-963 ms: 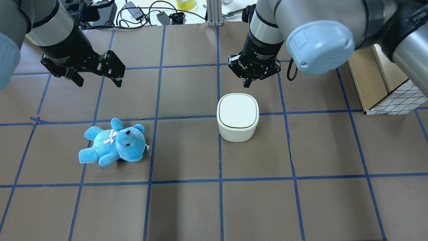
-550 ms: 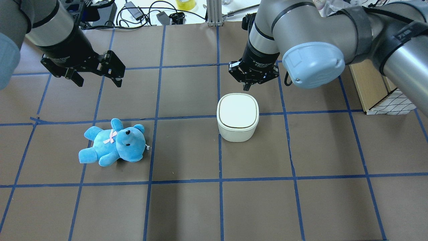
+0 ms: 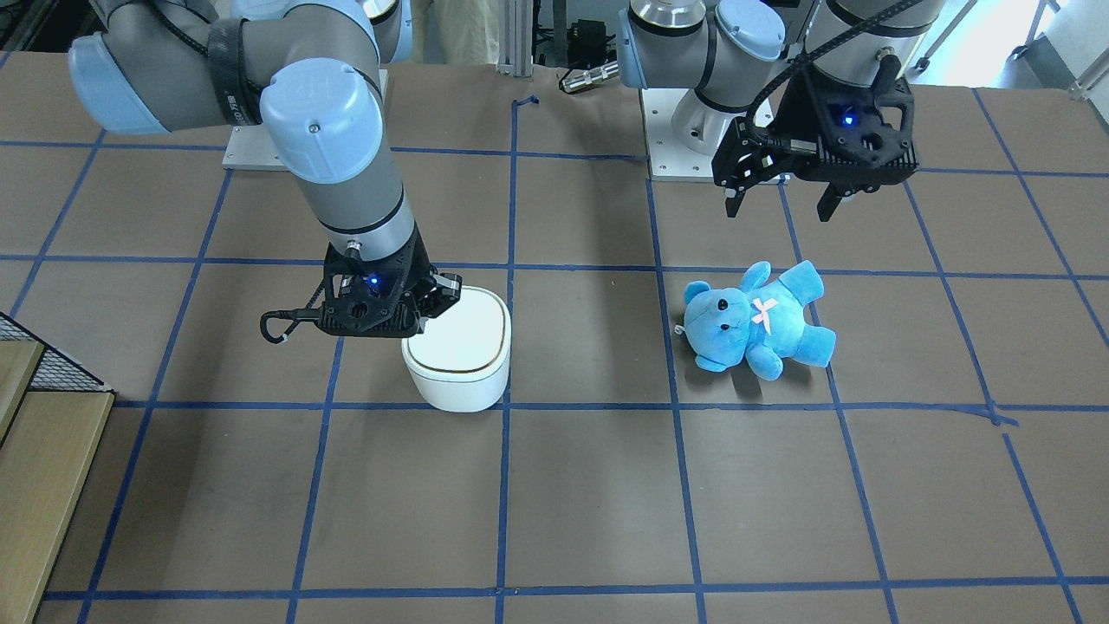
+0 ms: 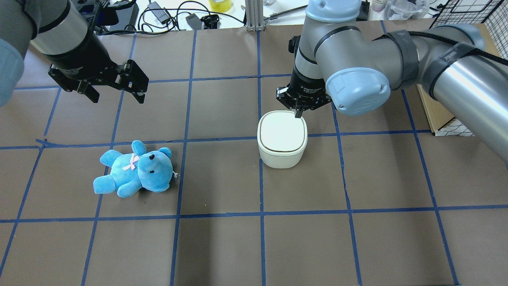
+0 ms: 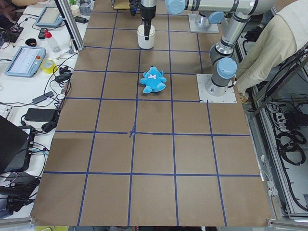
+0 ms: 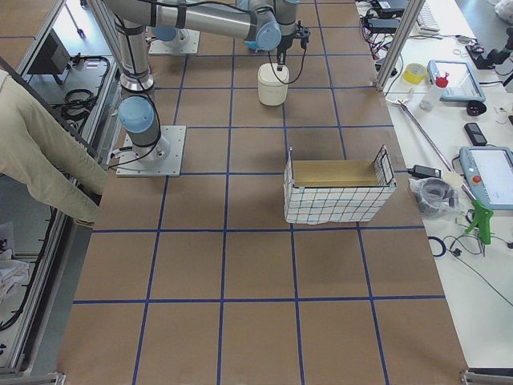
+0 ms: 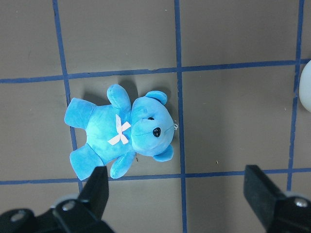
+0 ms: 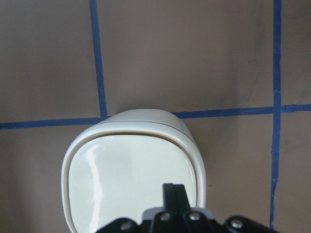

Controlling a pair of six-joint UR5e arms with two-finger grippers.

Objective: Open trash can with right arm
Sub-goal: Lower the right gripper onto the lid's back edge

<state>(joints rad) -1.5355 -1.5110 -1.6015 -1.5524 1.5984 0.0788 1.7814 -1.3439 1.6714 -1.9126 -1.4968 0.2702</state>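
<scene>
The white trash can stands mid-table with its lid shut; it also shows in the front view and the right wrist view. My right gripper is shut and empty. Its joined fingertips point down at the lid's rear right edge, on the side away from the robot; I cannot tell if they touch it. My left gripper is open and empty. It hovers behind a blue teddy bear, which lies ahead of its left finger in the left wrist view.
A wire-sided wooden box stands at the table's right end, its corner showing past my right arm. Cables and devices lie beyond the table's far edge. Blue tape lines grid the brown table cover.
My right gripper has come down and toward the trash can, from hovering behind it to its tips at the lid's rear edge. The left arm, the bear and the can have not moved.
</scene>
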